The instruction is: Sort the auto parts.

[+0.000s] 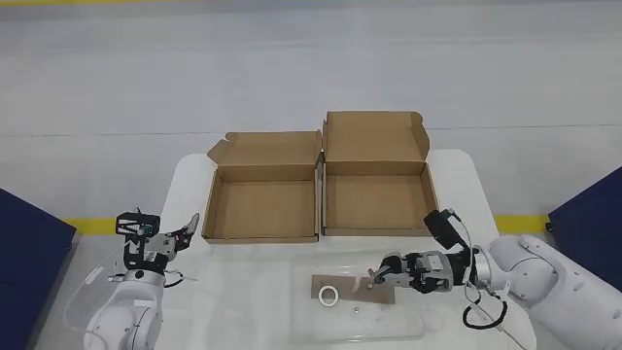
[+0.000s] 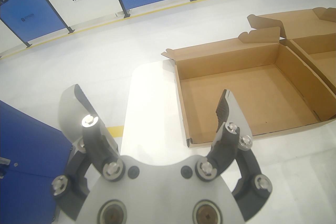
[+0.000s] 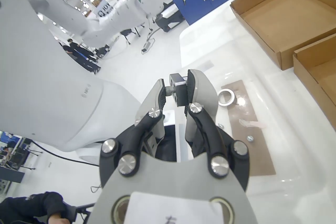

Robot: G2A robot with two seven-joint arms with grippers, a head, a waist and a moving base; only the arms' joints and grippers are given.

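My right gripper (image 3: 176, 86) is shut on a small dark metal block with a bolt (image 3: 178, 89), held high above the brown mat (image 3: 249, 146). In the top view that gripper (image 1: 374, 277) hangs at the mat's (image 1: 340, 287) right end. A white ring (image 3: 226, 97) lies on the mat, seen as a white ring (image 1: 329, 297) from above. A small washer (image 3: 250, 138) also rests on the mat. My left gripper (image 2: 155, 104) stands open and empty near the table's left edge, left gripper (image 1: 185, 228) beside the left cardboard box (image 1: 262, 238).
Two open cardboard boxes sit side by side at the back of the table, the right box (image 1: 377, 228) next to the left one. A clear plastic tray (image 1: 408, 331) holds the mat. A blue cabinet (image 2: 26, 143) stands off the table's left side.
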